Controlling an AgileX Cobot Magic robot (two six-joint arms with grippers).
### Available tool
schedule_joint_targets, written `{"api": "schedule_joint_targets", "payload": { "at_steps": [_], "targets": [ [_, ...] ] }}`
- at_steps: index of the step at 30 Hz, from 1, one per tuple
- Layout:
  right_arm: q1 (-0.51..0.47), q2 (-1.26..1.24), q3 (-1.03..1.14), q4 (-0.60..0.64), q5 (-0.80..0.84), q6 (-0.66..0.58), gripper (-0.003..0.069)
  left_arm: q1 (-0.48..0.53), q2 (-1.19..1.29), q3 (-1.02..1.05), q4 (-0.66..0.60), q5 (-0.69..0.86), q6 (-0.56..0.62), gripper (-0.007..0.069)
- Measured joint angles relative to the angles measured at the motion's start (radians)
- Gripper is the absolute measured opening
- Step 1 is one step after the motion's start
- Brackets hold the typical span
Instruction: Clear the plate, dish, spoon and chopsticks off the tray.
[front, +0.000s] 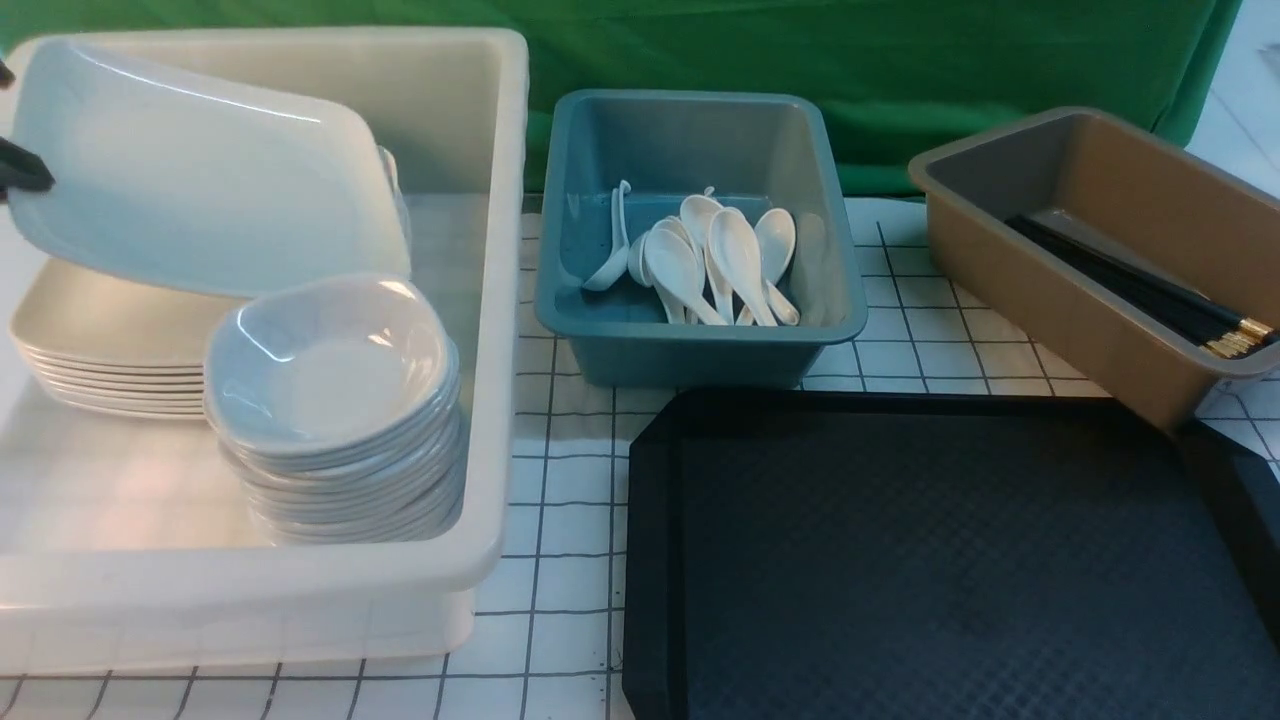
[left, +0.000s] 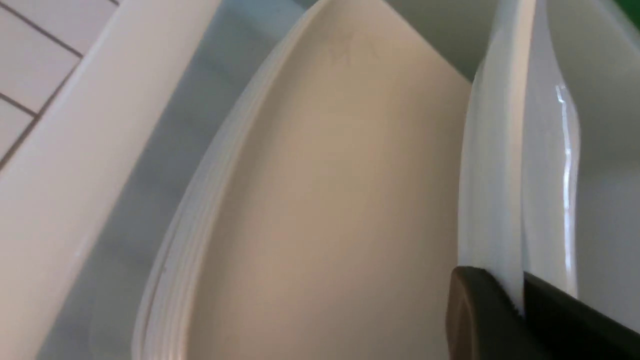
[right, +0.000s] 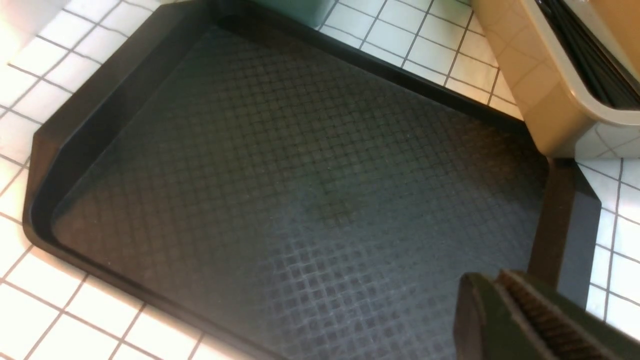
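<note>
- Left gripper (left: 520, 300) is clamped on the edge of the plate (front: 200, 180), its two dark fingers pinching the white rim between them in the left wrist view; only a dark fingertip shows at the far left edge of the front view.
- Held that way, the plate hangs tilted inside the white tub (front: 480, 300), raised above the stack of plates (front: 110, 350) that sits on the tub's floor, and apart from it.
- Beside that stack, nearer the camera, a stack of small dishes (front: 335, 400) stands in the same tub.
- Right gripper (right: 505, 310) hovers over the near right part of the tray (right: 280, 190) with its jaws pressed together and nothing between them.
- On its diamond-textured surface the tray carries nothing; it lies on the white gridded tabletop (front: 560, 480), right of the white tub.
- Behind the tray, the blue tub (front: 700, 330) holds a cluster of white spoons (front: 715, 255).
- At the far right, the brown tub (front: 1100, 300) overlaps the tray's far right corner and holds the black chopsticks (front: 1150, 285), their gold ends pointing toward its near right rim.
- Green cloth (front: 800, 60) hangs behind the tubs.
</note>
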Motion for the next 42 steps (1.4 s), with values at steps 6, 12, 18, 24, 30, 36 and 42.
{"api": "schedule_joint_targets", "payload": {
  "at_steps": [6,12,18,24,30,36,42],
  "targets": [
    [0.000,0.000,0.000,0.000,0.000,0.000,0.0041,0.002,0.065,-0.001,-0.004,0.011,0.077,0.0015],
    [0.000,0.000,0.000,0.000,0.000,0.000,0.0048,0.003,0.074,-0.003,0.041,-0.011,0.089,0.0019],
    [0.000,0.000,0.000,0.000,0.000,0.000,0.0051,-0.003,0.073,-0.005,0.092,-0.037,0.090,0.0040],
    [0.000,0.000,0.000,0.000,0.000,0.000,0.0051,-0.012,0.073,-0.005,0.116,-0.094,0.101,0.0171],
    [0.000,0.000,0.000,0.000,0.000,0.000,0.0057,0.001,0.060,-0.005,0.212,-0.168,0.107,0.0385],
    [0.000,0.000,0.000,0.000,0.001,0.000,0.0067,0.001,-0.023,-0.028,0.347,-0.131,-0.013,0.0426],
    [0.000,0.000,0.000,0.000,-0.001,0.000,0.0069,0.001,-0.075,-0.044,0.354,0.032,-0.057,0.0131]
  ]
}}
